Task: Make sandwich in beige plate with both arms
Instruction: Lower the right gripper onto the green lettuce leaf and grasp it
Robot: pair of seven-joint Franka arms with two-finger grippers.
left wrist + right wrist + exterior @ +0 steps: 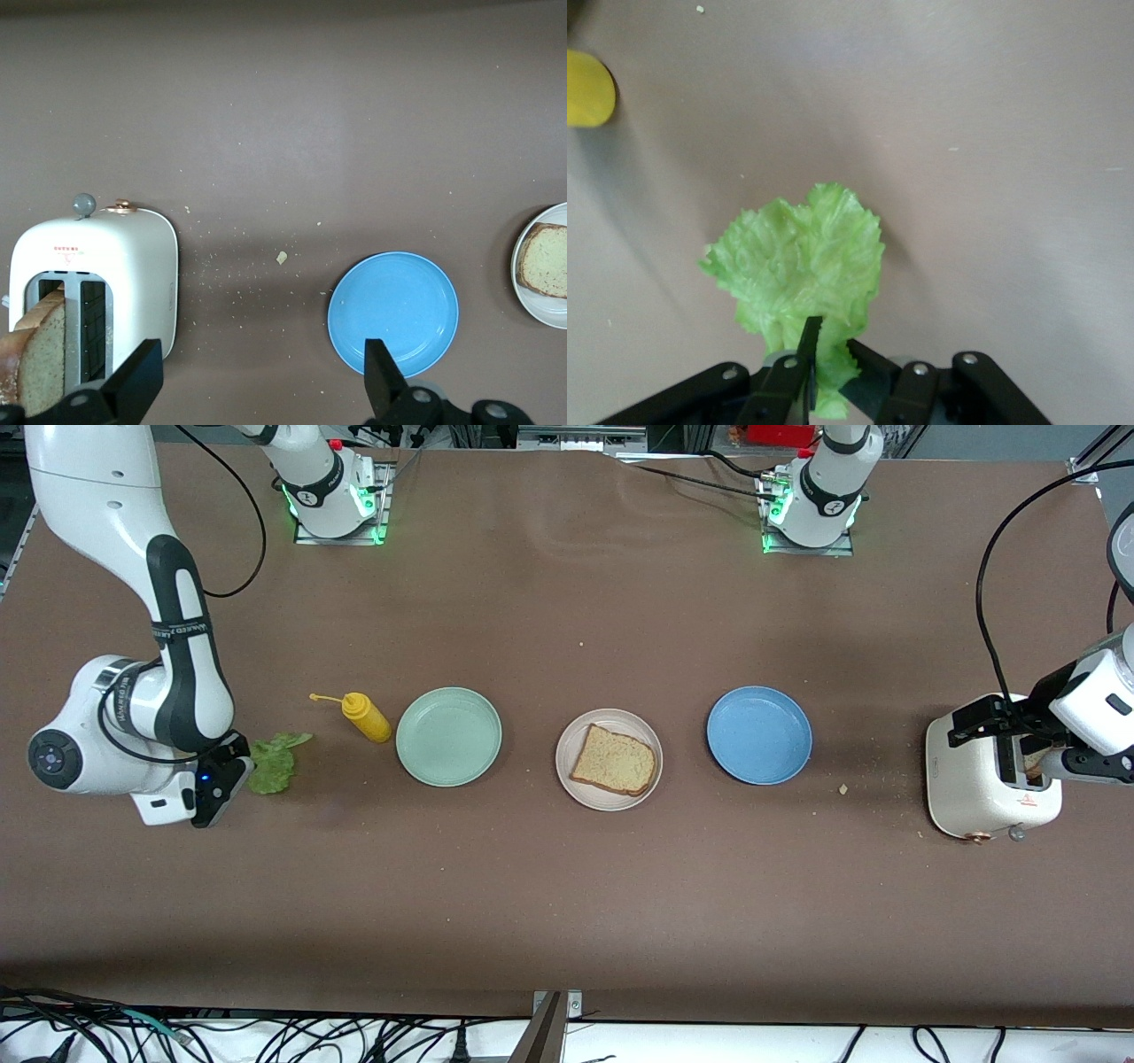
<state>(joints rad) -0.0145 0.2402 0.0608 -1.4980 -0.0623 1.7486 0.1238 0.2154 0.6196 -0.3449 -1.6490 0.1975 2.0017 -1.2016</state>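
The beige plate (580,737) sits mid-table with one toasted bread slice (614,760) on it; it shows too in the left wrist view as the beige plate (532,302) with the slice (545,261). A green lettuce leaf (275,762) lies at the right arm's end of the table. My right gripper (833,350) is shut on the edge of that lettuce leaf (802,261), low at the table by the right gripper (232,772). My left gripper (257,381) is open and holds nothing. It hangs as the left gripper (1028,746) over a white toaster (974,788), where another bread slice (40,354) stands in a slot.
A yellow mustard bottle (368,717) lies between the lettuce and a mint green plate (448,736). A blue plate (759,734) sits between the beige plate and the toaster (97,266). Crumbs dot the table near the toaster.
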